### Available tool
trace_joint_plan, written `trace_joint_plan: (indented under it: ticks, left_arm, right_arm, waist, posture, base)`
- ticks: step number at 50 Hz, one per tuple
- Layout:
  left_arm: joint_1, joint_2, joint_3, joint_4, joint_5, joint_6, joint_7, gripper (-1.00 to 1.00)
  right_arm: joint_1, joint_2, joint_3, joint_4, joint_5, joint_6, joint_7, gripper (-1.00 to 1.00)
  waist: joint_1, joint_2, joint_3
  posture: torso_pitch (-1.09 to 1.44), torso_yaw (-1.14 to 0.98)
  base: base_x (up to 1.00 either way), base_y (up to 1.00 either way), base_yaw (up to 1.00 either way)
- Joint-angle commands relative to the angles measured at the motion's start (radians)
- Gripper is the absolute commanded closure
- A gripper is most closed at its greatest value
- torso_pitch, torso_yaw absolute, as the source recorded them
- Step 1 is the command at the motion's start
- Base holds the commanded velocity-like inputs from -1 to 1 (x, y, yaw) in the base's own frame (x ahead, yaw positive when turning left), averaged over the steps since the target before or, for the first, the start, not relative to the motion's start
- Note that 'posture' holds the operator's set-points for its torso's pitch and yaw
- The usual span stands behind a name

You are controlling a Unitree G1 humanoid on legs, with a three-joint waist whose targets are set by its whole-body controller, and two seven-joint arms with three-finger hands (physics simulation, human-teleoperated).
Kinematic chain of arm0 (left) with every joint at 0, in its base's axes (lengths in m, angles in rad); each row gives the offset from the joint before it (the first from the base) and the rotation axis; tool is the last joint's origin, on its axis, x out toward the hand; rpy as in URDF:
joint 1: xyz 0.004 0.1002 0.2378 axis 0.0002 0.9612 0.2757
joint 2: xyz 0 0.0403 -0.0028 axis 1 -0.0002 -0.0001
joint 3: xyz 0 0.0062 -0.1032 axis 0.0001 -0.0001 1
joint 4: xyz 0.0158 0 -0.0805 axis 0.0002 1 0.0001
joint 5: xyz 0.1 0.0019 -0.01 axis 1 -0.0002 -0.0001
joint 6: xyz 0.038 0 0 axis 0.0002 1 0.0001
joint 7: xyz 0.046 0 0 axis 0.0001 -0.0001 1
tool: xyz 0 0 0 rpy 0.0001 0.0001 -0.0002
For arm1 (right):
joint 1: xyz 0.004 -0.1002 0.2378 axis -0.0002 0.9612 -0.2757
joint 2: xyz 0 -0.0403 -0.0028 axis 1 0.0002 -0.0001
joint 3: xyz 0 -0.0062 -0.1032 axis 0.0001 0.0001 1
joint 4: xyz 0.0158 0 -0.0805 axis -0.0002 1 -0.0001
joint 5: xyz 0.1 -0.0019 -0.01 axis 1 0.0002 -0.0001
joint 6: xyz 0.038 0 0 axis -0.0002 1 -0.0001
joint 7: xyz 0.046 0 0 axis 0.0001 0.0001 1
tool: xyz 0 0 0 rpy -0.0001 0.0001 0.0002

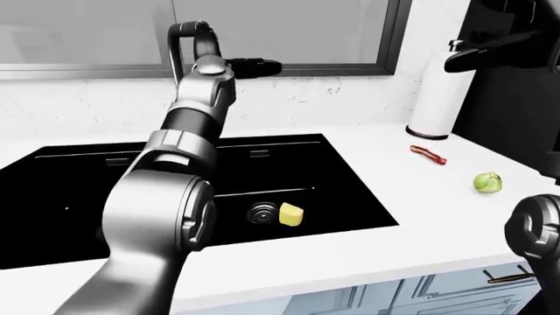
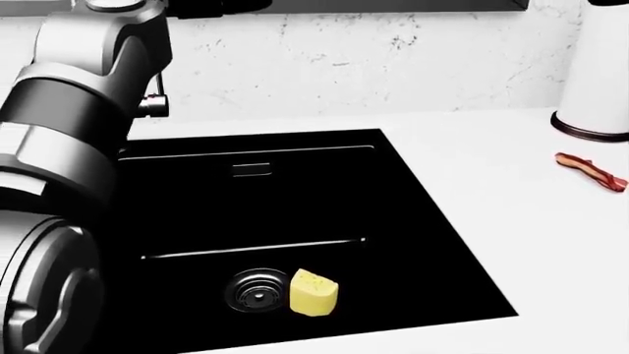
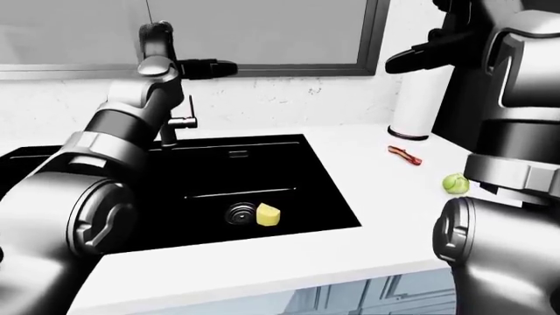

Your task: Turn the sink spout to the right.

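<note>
The dark gooseneck sink spout (image 1: 179, 31) rises at the top edge of the black sink (image 2: 295, 137), mostly hidden behind my left forearm. Its arch also shows in the right-eye view (image 3: 155, 34), with the side handle (image 3: 186, 119) below it. My left hand (image 1: 262, 66) is raised just right of the arch, with black fingers stretched out to the right and not closed round the spout. My right hand (image 3: 418, 55) is raised at the upper right beside the paper towel roll, fingers extended and empty.
A yellow wedge (image 2: 313, 292) lies in the basin beside the drain (image 2: 256, 290). A bacon strip (image 2: 590, 170), a white paper towel roll (image 2: 599, 66) and a green apple (image 1: 488, 182) stand on the white counter to the right. A window (image 1: 280, 29) runs behind the spout.
</note>
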Motion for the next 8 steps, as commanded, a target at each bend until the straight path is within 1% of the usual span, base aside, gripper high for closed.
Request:
trace_joint_plan:
  ticks: [1, 8]
  left_arm:
    - [-0.041, 0.008, -0.003, -0.041, 0.001, -0.025, 0.001, -1.0]
    - [-0.039, 0.003, -0.008, -0.046, -0.006, -0.021, 0.003, -1.0]
  right_arm:
    - [-0.032, -0.009, -0.004, -0.03, 0.004, -0.024, -0.006, -1.0]
    - [-0.017, -0.015, -0.011, -0.046, 0.01, -0.018, -0.005, -1.0]
  waist:
    - [0.0, -0.006, -0.011]
    - [-0.001, -0.007, -0.011]
  posture:
    - [-0.46, 0.0]
    - [-0.46, 0.0]
  base:
    - [0.0, 0.0, 0.0]
    - [0.0, 0.0, 0.0]
